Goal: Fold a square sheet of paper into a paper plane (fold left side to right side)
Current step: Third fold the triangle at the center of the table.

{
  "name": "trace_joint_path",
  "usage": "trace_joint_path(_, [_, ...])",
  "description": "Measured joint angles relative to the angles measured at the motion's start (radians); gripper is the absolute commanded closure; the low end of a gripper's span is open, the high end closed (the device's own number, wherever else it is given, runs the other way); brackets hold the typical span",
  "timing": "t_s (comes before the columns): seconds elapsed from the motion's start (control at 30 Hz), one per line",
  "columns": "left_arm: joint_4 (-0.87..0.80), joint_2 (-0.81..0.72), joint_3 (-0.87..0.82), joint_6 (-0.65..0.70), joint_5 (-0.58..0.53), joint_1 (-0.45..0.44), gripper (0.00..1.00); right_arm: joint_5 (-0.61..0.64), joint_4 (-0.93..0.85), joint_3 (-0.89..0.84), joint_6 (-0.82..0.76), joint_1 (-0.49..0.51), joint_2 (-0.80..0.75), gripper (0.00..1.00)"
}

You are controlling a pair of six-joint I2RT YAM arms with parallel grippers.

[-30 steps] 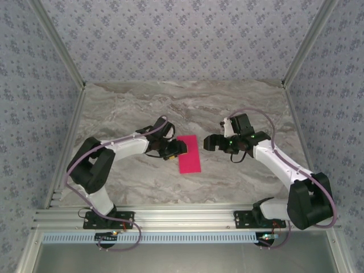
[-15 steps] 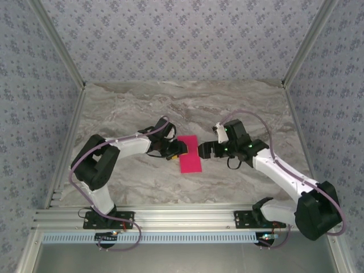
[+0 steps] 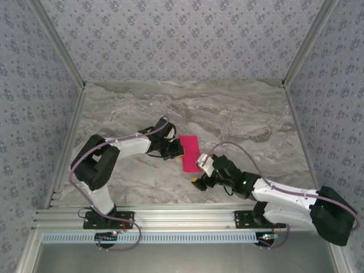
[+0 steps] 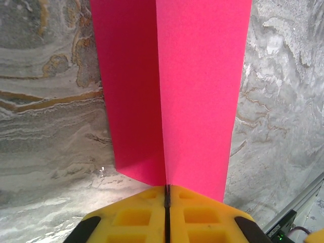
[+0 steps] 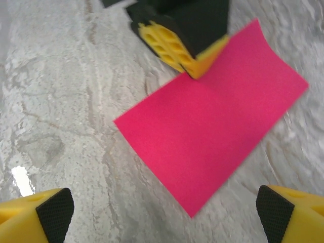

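Magenta-pink sheet of thin paper (image 3: 190,153), folded to a narrow rectangle, lies mid-way across the grey marble tabletop (image 3: 244,114). The left wrist view shows the left gripper (image 4: 166,202) clamped on its edge; the right wrist view shows the right gripper (image 5: 164,212) spread wide near its other end

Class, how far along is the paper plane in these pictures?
Done: the pink sheet of paper lies as a narrow rectangle, seemingly folded in half. In hand: the left claw is shut on its edge; the right claw hovers open nearby. Left: no nose folds or dart shape yet.
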Motion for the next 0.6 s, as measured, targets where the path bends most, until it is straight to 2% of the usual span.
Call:
trace_joint_path(0.13, [-0.003,0.0,0.0,0.0,0.0,0.0,0.95,0.07,0.086,0.0,-0.094,0.061,0.077,0.04])
trace_joint_path(0.37, [-0.004,0.0,0.0,0.0,0.003,0.0,0.95,0.173,0.208,0.034,-0.168,0.108,0.283,0.08])
trace_joint_path(0.5, [-0.005,0.0,0.0,0.0,0.008,0.0,0.95,0.204,0.273,0.085,-0.188,0.124,0.394,0.15])
trace_joint_path(0.6, [-0.005,0.0,0.0,0.0,0.011,0.0,0.95,0.224,0.33,0.127,-0.197,0.127,0.467,0.27])
